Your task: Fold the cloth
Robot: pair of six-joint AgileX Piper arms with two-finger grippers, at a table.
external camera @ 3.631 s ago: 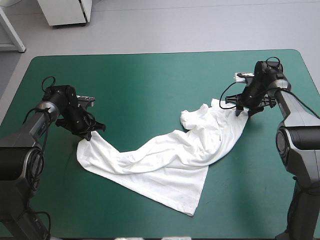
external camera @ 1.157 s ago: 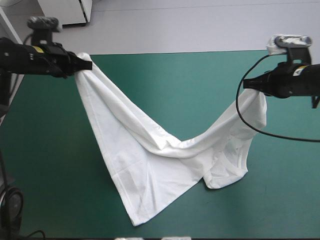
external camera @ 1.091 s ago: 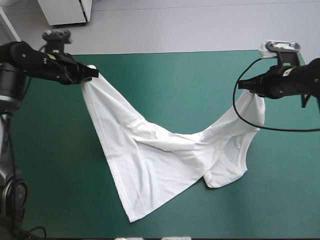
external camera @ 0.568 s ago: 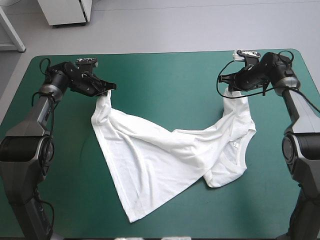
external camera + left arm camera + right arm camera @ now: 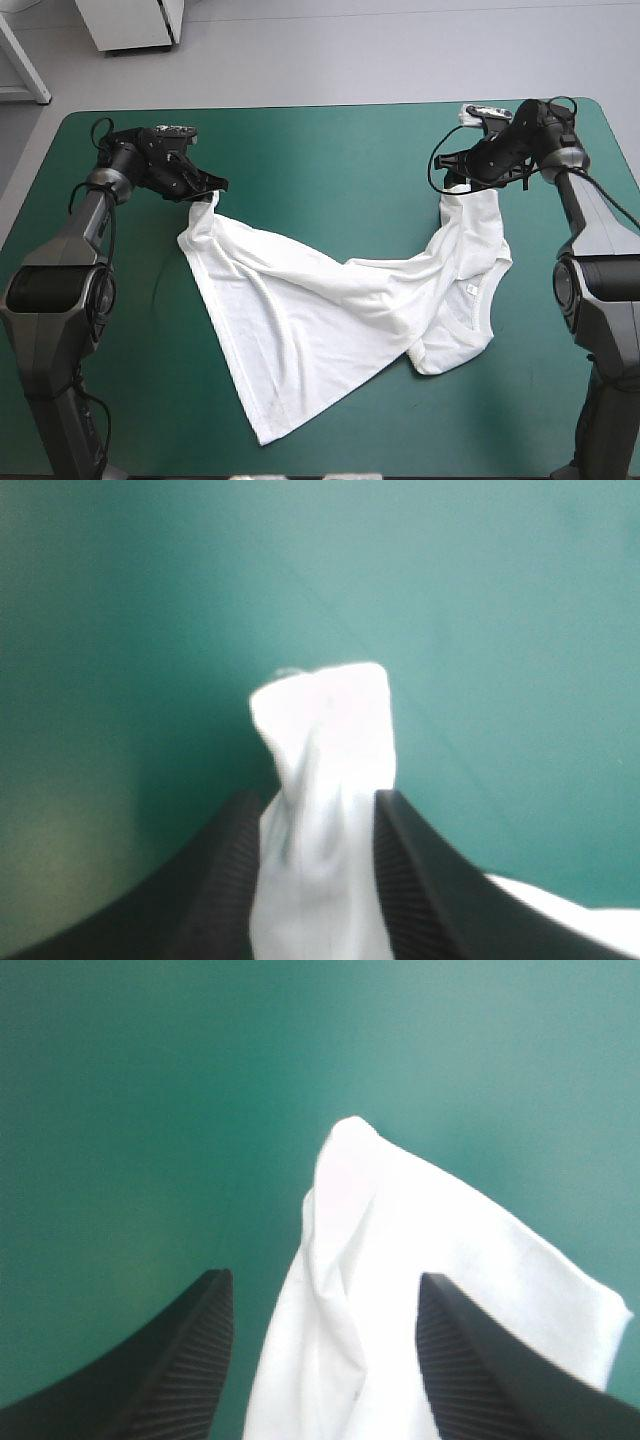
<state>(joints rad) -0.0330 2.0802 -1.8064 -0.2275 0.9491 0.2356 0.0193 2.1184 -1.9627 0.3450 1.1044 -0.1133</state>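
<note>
Your left gripper (image 5: 312,798) is opening around a bunched corner of the T-shirt (image 5: 330,320), and the white cloth fills the narrow gap between its black fingers. Your right gripper (image 5: 322,1278) has its fingers set wide apart, with the shirt's other far corner lying loose between them on the teal-green cover (image 5: 320,150). The shirt lies creased across the table's middle, spread in a V between both arms.

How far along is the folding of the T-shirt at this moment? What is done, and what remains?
Done: the T-shirt lies on the teal-green table, partly spread but twisted, with no fold made. In hand: the left gripper is opening around one corner; the right gripper is open around the other corner. Left: flattening it, then every fold.
</note>
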